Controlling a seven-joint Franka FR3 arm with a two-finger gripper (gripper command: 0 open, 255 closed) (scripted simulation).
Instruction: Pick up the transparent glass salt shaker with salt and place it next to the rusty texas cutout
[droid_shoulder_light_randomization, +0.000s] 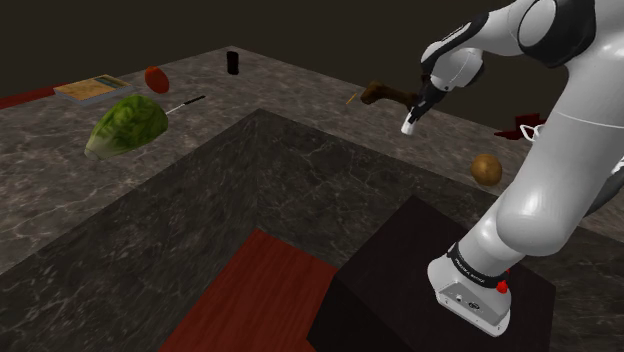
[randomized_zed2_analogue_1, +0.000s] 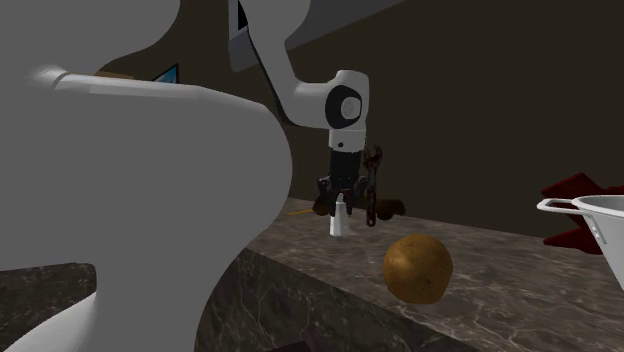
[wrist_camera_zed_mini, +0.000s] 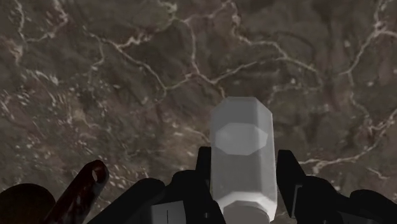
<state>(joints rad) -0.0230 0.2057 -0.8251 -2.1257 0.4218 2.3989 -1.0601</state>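
My gripper (droid_shoulder_light_randomization: 414, 112) is shut on a small pale grey-white salt shaker (droid_shoulder_light_randomization: 409, 125) and holds it in the air, a little above the dark marble counter (droid_shoulder_light_randomization: 300, 110). In the second exterior view the shaker (randomized_zed2_analogue_1: 341, 218) hangs upright below the gripper (randomized_zed2_analogue_1: 341, 198). Seen from the wrist, the black fingers (wrist_camera_zed_mini: 205, 170) clasp the shaker (wrist_camera_zed_mini: 243, 153) on both sides. A rusty brown flat cutout (droid_shoulder_light_randomization: 386, 93) lies on the counter just behind the gripper; the second exterior view shows this cutout (randomized_zed2_analogue_1: 378, 207) right beside the shaker. A dark reddish piece (wrist_camera_zed_mini: 84, 189) lies close to the fingers.
A round brown ball (droid_shoulder_light_randomization: 486, 168) lies on the counter near the arm. A metal pot (randomized_zed2_analogue_1: 590, 225) and a dark red shape (randomized_zed2_analogue_1: 575, 190) stand toward the second exterior view's right. Far along the shoulder view's left lie a lettuce (droid_shoulder_light_randomization: 125, 125), a red fruit (droid_shoulder_light_randomization: 154, 78) and a black cylinder (droid_shoulder_light_randomization: 232, 62).
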